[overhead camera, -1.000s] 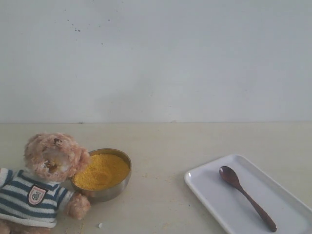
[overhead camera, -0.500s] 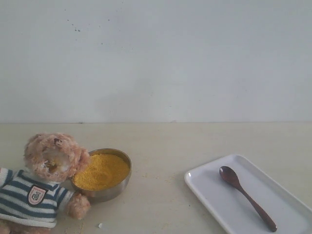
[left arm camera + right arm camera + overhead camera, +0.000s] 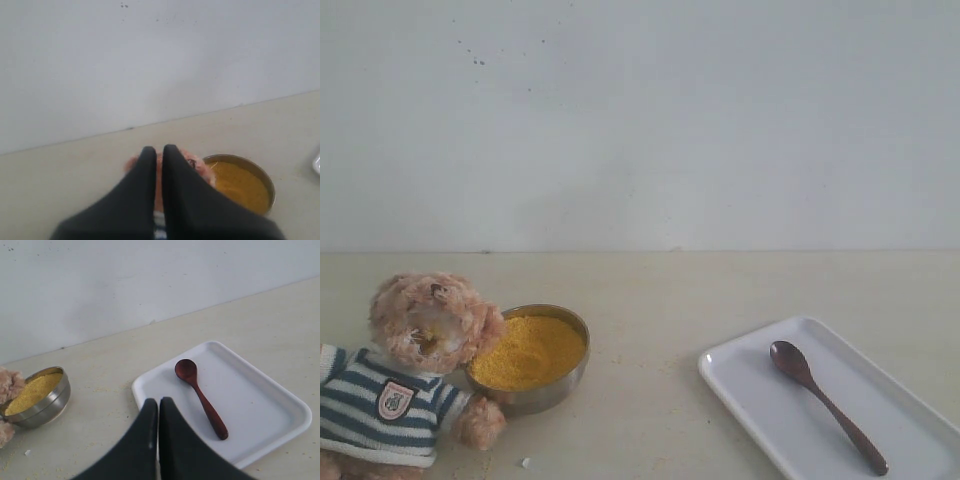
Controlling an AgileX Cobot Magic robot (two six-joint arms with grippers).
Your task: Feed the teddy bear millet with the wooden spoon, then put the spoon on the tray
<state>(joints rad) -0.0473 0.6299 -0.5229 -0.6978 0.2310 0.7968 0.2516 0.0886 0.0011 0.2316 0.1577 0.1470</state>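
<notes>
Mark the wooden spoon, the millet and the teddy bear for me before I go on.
wooden spoon (image 3: 830,408), exterior view, middle of its handle.
millet (image 3: 530,350), exterior view, centre of the yellow grains.
teddy bear (image 3: 395,400), exterior view, chest badge on its striped shirt.

Soft even light, faint shadows — slightly hazy

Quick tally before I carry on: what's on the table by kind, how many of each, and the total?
teddy bear: 1
steel bowl, filled with millet: 1
wooden spoon: 1
tray: 1
Total: 4 things
</notes>
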